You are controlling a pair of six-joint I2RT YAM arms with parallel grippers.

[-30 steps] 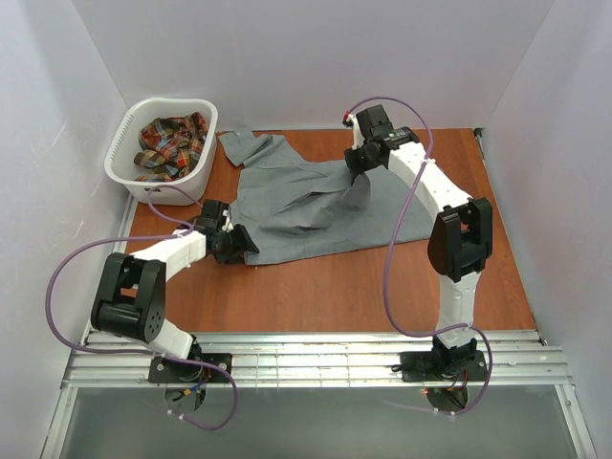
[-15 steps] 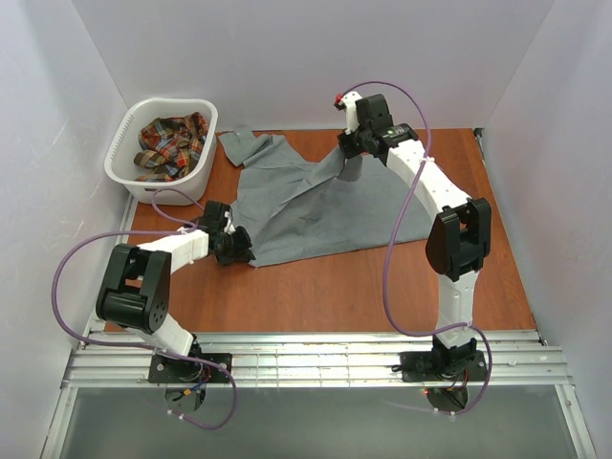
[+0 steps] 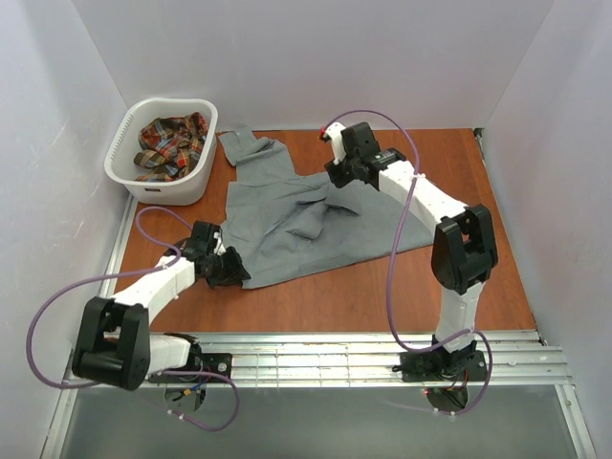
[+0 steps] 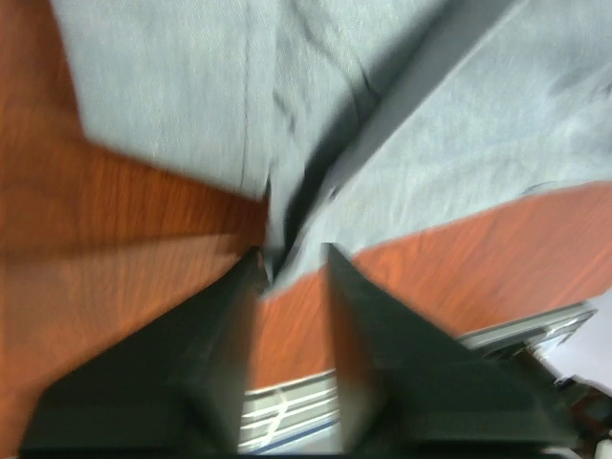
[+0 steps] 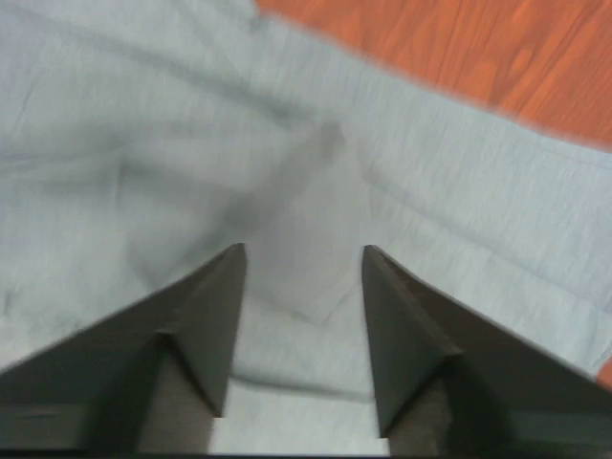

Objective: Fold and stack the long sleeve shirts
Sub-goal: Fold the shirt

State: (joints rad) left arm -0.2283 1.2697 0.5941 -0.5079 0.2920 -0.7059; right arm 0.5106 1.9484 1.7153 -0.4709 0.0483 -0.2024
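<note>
A grey long sleeve shirt (image 3: 306, 215) lies spread and rumpled across the wooden table (image 3: 478, 268), one sleeve reaching back left. My left gripper (image 3: 232, 271) sits at its near left corner. In the left wrist view the jaws (image 4: 292, 253) stand slightly apart, with the grey shirt's (image 4: 402, 124) hem corner right at their tips. My right gripper (image 3: 335, 175) hovers over the shirt's far middle. In the right wrist view it (image 5: 304, 251) is open above the grey cloth (image 5: 191, 143), with nothing between its fingers. The plaid long sleeve shirt (image 3: 170, 143) is bunched in the basket.
A white plastic laundry basket (image 3: 167, 188) stands at the back left corner. White walls close in the table on three sides. A metal rail (image 3: 316, 354) runs along the near edge by the arm bases.
The right gripper carried a raised fold of the grey shirt to the left, then opened and dropped it. The left gripper shut on the near left corner, dragged it nearer, then parted slightly.
</note>
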